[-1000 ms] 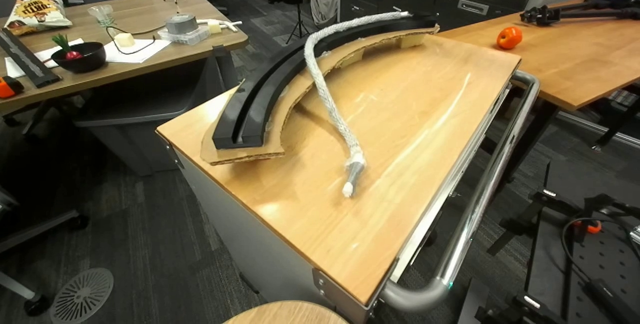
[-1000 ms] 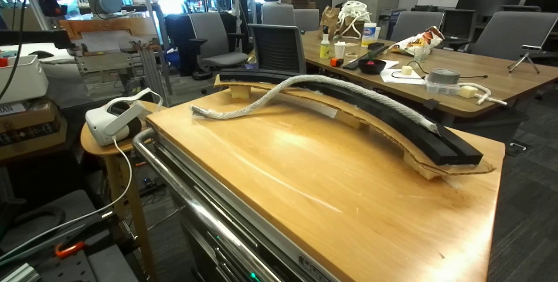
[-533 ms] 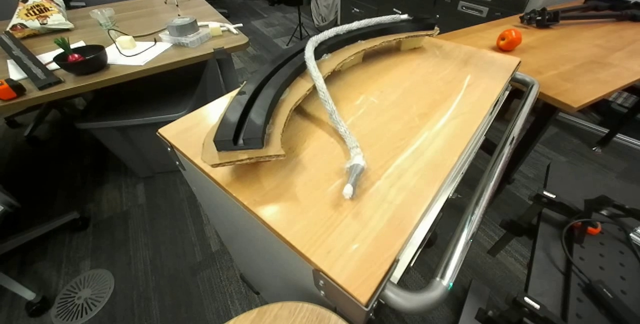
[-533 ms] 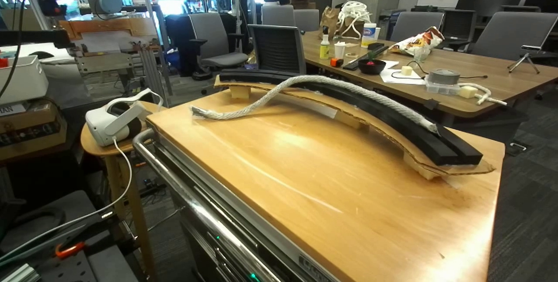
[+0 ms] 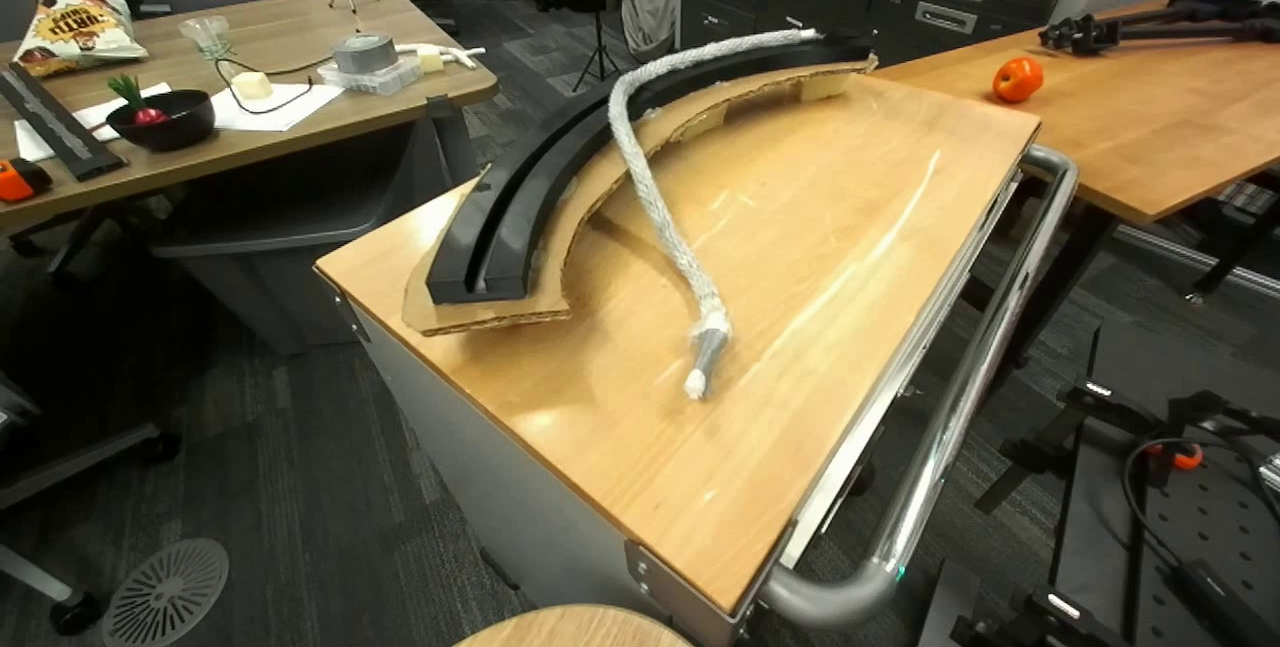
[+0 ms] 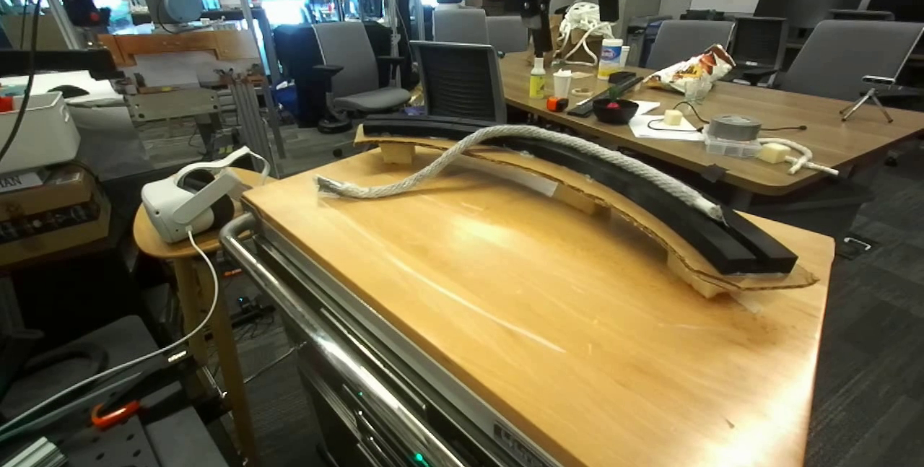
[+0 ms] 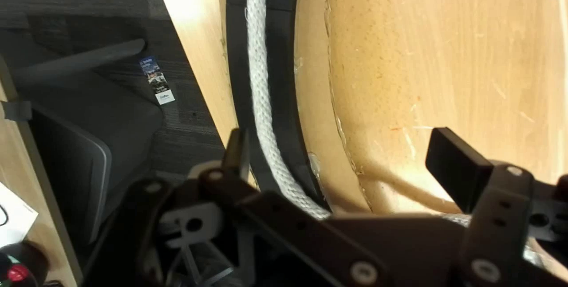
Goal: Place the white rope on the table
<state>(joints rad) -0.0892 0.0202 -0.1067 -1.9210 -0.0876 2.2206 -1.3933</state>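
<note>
One thick grey-white rope (image 5: 630, 142) in an exterior view lies partly along the black arc-shaped track (image 5: 555, 172), one end beside it on the light-brown wooden table (image 5: 800, 187); in an exterior view the black two-fingered gripper (image 6: 574, 39) hangs above the track; in the wrist view its jaws stand wide apart.

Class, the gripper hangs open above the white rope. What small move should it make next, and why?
Probably a slight lowering, with the fingers spread. In the wrist view, the white rope shows between them; in an exterior view, the gripper hangs above it, holding nothing. Much of the rope lies along the dark track, not directly on the table.
</note>
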